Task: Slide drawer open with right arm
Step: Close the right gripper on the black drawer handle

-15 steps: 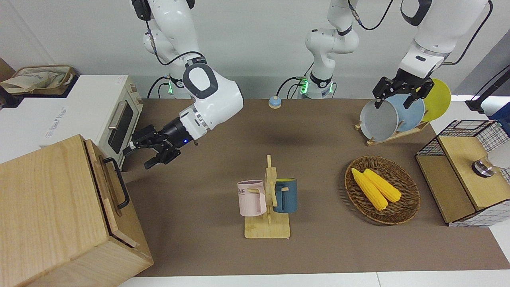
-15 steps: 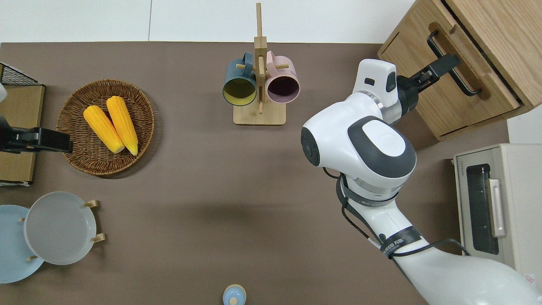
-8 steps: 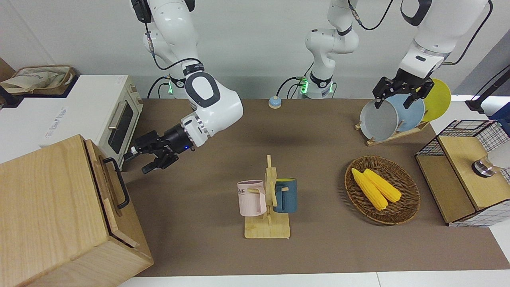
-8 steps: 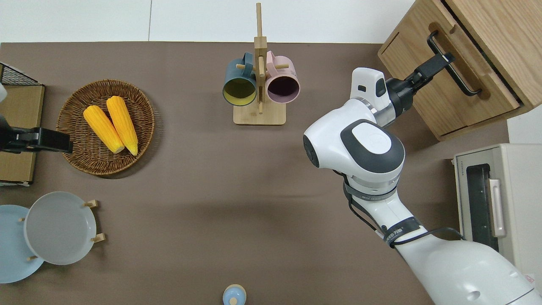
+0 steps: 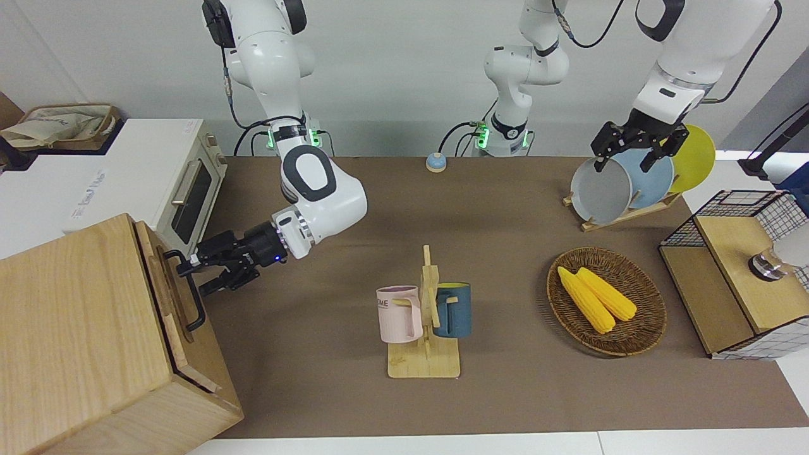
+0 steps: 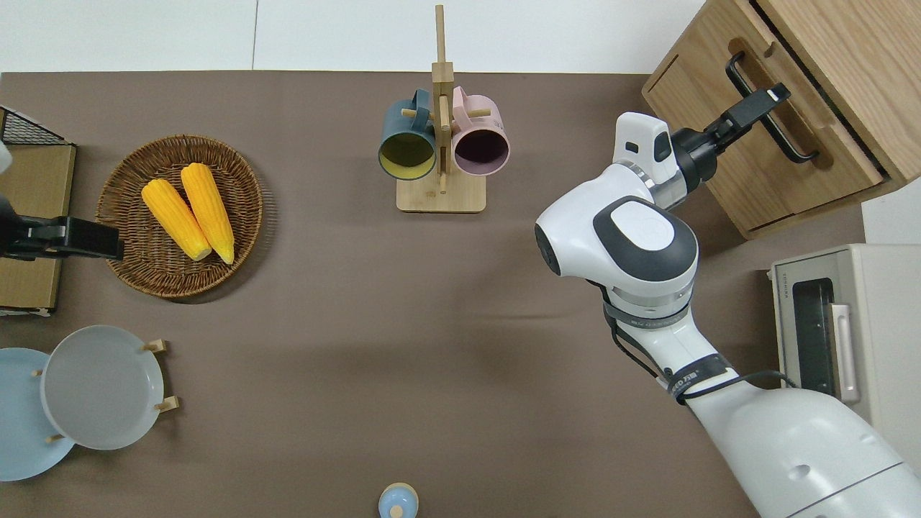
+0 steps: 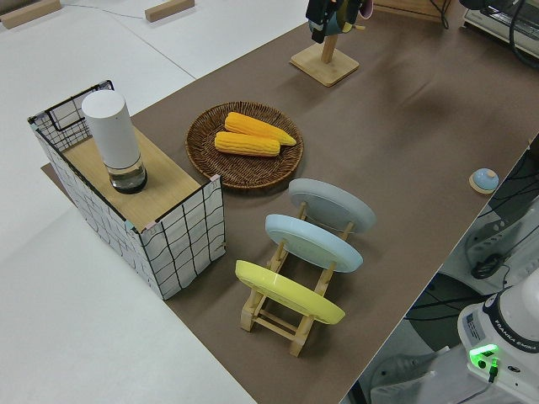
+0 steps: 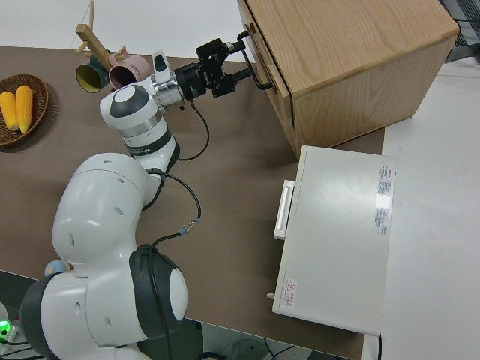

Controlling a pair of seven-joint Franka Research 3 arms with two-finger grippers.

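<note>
The pale wooden cabinet [image 5: 82, 328] stands at the right arm's end of the table. Its drawer [image 5: 165, 297] sits in against the box, and the black loop handle [image 5: 193, 303] faces the table's middle. My right gripper [image 5: 194, 277] is open at the middle of the handle. One finger [image 5: 185, 263] touches the loop and the other hangs lower, beside it. From overhead the right gripper [image 6: 773, 97] lies across the handle [image 6: 799, 144]. The right side view shows the right gripper [image 8: 238, 61] up against the handle [image 8: 259, 75]. The left arm is parked.
A white toaster oven [image 5: 170, 183] stands nearer to the robots than the cabinet. Mid-table is a mug rack [image 5: 425, 316]. Toward the left arm's end are a corn basket [image 5: 607, 300], a plate rack [image 5: 622, 183] and a wire-mesh cabinet [image 5: 739, 278].
My right gripper has moved down and toward the cabinet, from just beside the drawer handle right up to it. The drawer and the left arm have not moved.
</note>
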